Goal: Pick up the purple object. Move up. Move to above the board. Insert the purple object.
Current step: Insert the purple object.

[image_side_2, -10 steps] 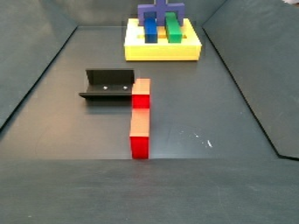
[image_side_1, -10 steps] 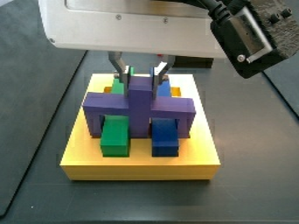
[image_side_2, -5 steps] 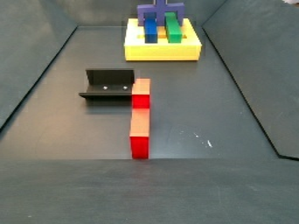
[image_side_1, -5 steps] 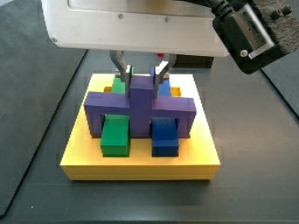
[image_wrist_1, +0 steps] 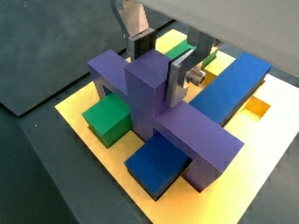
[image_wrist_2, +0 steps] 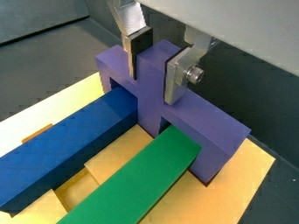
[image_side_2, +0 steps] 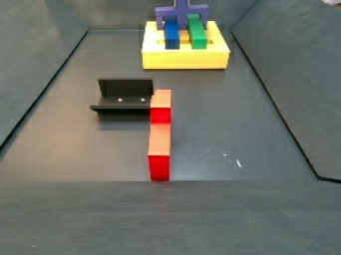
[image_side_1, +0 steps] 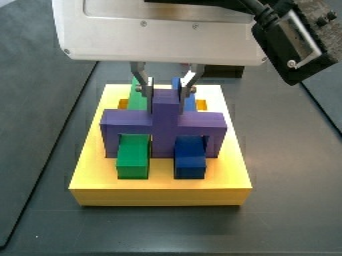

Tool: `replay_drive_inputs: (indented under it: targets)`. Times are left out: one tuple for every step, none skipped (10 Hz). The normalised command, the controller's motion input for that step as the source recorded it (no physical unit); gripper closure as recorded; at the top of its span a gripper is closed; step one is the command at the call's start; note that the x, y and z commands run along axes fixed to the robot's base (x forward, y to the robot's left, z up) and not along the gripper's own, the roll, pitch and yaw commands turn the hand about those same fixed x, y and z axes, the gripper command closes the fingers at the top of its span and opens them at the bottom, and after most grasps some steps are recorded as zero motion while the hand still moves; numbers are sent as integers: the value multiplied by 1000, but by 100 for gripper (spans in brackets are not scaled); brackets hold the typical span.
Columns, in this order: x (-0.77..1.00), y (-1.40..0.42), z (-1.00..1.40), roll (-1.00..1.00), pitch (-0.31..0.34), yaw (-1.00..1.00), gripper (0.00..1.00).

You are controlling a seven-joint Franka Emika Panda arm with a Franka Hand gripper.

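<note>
The purple object (image_side_1: pixel 160 122) stands on the yellow board (image_side_1: pixel 160 188), its crossbar straddling a green bar (image_side_1: pixel 131 155) and a blue bar (image_side_1: pixel 190 157). My gripper (image_side_1: pixel 162 88) is directly above it, shut on its raised central stem. In both wrist views the silver fingers press on either side of the stem (image_wrist_1: pixel 162 66) (image_wrist_2: pixel 156 68), and the purple object (image_wrist_1: pixel 176 131) (image_wrist_2: pixel 140 96) sits low on the board (image_wrist_1: pixel 76 122) (image_wrist_2: pixel 257 188). In the far side view the board (image_side_2: pixel 184 60) lies at the back with the purple object (image_side_2: pixel 180 15) on top.
A long blue bar (image_wrist_2: pixel 65 153) and a green bar (image_wrist_2: pixel 140 179) lie in the board's slots under the crossbar. The dark fixture (image_side_2: pixel 123 97) stands mid-floor, with a row of red and pink blocks (image_side_2: pixel 160 134) beside it. Grey floor surrounds them.
My gripper has moved sideways a little with the purple object. The other pieces have not moved.
</note>
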Motion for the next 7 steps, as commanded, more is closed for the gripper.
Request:
replay_drive_inputs:
  targets:
    - [0, 0, -274, 19, -74, 0, 100]
    - [-111, 0, -551, 59, -187, 0, 100]
    - [-217, -23, -640, 47, -313, 0, 100]
    - [-254, -20, -597, 26, -339, 0, 100]
    - [-286, -29, -569, 47, -323, 0, 100]
    - [-40, 0, -63, 0, -44, 0, 100]
    - [0, 0, 0, 0, 0, 0, 100]
